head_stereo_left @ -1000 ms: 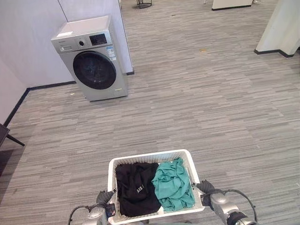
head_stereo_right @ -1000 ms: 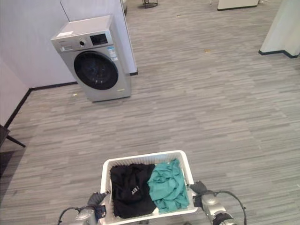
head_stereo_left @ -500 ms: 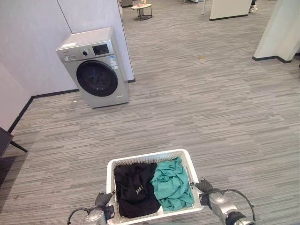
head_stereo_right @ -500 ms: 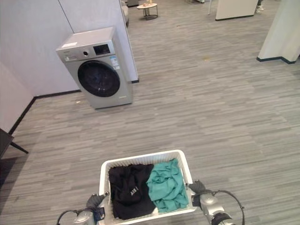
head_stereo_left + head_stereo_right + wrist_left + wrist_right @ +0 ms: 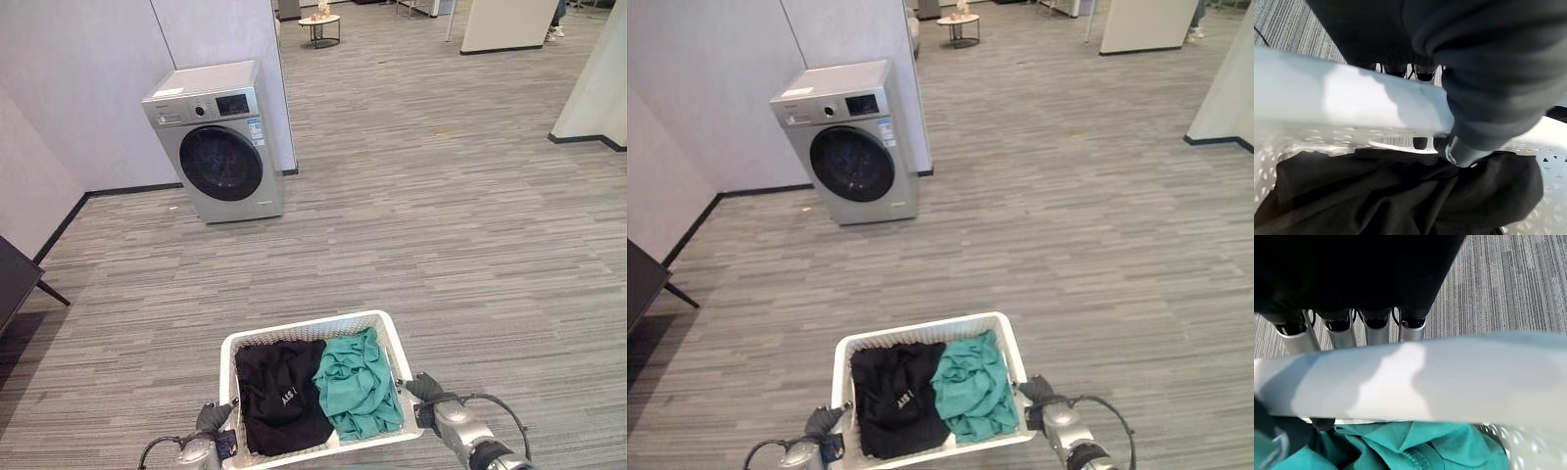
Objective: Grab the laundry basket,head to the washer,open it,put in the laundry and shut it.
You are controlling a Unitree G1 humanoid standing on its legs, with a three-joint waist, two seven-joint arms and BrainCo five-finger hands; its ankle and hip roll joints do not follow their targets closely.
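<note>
A white laundry basket point(image 5: 315, 326) is carried low in front of me, above the grey floor. Inside it lie a black garment point(image 5: 281, 394) on the left and a teal garment point(image 5: 359, 384) on the right. My left hand point(image 5: 215, 419) is shut on the basket's left rim point(image 5: 1352, 105), thumb point(image 5: 1465, 149) inside over the black garment point(image 5: 1400, 196). On the opposite rim point(image 5: 1459, 377) my right hand point(image 5: 425, 389) is shut, its fingers point(image 5: 1376, 330) curled under it above the teal garment point(image 5: 1415, 445). The silver washer point(image 5: 221, 145) stands ahead to the left against a wall, its round door shut.
A wall partition point(image 5: 225, 39) rises behind the washer. A dark piece of furniture point(image 5: 20, 279) juts in at the left edge. A white column point(image 5: 596, 88) stands at the far right, and a small round table point(image 5: 321, 22) far back. Grey floor lies between me and the washer.
The camera has moved: the washer now sits further right in the picture and more of the far room shows. The basket and both hands keep their places.
</note>
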